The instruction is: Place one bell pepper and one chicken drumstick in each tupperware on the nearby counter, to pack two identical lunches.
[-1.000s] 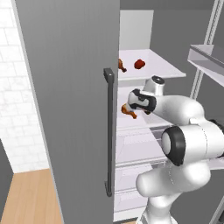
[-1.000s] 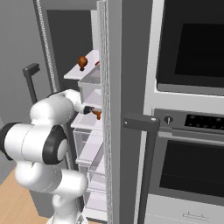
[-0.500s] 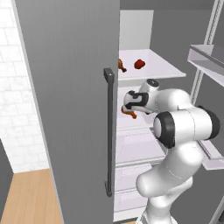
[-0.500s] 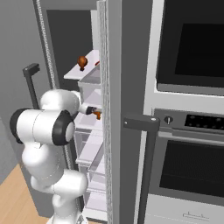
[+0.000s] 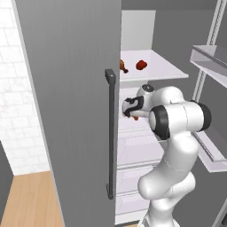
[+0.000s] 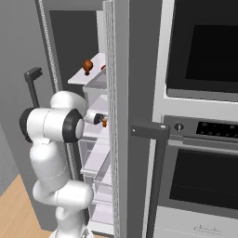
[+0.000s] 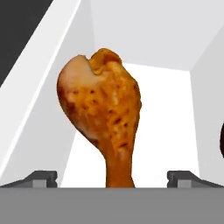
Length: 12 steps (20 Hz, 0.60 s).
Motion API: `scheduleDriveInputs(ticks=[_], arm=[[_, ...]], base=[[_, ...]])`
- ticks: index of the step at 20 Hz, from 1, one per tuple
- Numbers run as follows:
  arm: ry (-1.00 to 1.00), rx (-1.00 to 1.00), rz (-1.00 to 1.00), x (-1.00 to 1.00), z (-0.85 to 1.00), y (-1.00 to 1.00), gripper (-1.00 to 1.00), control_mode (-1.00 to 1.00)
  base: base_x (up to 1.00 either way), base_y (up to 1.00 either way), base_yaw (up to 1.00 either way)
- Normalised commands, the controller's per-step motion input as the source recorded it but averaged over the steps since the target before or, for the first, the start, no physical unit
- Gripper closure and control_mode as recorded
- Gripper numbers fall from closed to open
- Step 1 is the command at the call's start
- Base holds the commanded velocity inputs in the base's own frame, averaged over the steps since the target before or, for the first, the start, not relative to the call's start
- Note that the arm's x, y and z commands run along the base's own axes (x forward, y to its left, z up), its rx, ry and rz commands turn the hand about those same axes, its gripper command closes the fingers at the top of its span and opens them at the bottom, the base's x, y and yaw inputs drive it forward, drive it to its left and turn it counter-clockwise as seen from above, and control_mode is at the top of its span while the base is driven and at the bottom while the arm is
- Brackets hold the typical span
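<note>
One chicken drumstick (image 7: 103, 118), orange-brown, lies on a white fridge shelf with its thin bone end toward me, between the fingertips of my open gripper (image 7: 113, 177). From the base views, my gripper (image 5: 128, 107) reaches into the middle shelf, and this drumstick (image 5: 134, 117) peeks out beside it. On the shelf above lie a second chicken drumstick (image 5: 123, 66) and a red bell pepper (image 5: 141, 64), also seen from the other side as the drumstick (image 6: 87, 65) and pepper (image 6: 103, 67). The tupperware and the counter are out of view.
The open grey fridge door with its dark vertical handle (image 5: 110, 133) stands close on the left of my arm. Door racks (image 5: 208, 57) jut out on the right. Drawers (image 6: 100, 158) sit below the shelf. A built-in oven (image 6: 200, 139) flanks the fridge.
My arm has swung further into the fridge. The hand has moved left and a little down onto the middle-shelf drumstick. The jaws have stayed open.
</note>
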Motion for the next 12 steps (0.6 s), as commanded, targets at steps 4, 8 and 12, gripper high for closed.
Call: scheduleDriveInputs(ticks=[4,8,12], arm=[[0.00,-0.06,0.01,0.30,-0.22,0.03,-1.00,-1.00],[-0.01,0.00,0.00,0.33,-0.09,0.00,-1.00,-1.00],[0.00,0.00,0.00,0.30,-0.11,0.00,-1.00,-1.00]], base=[[0.00,0.00,0.00],[0.00,0.00,0.00],[0.00,0.00,0.00]])
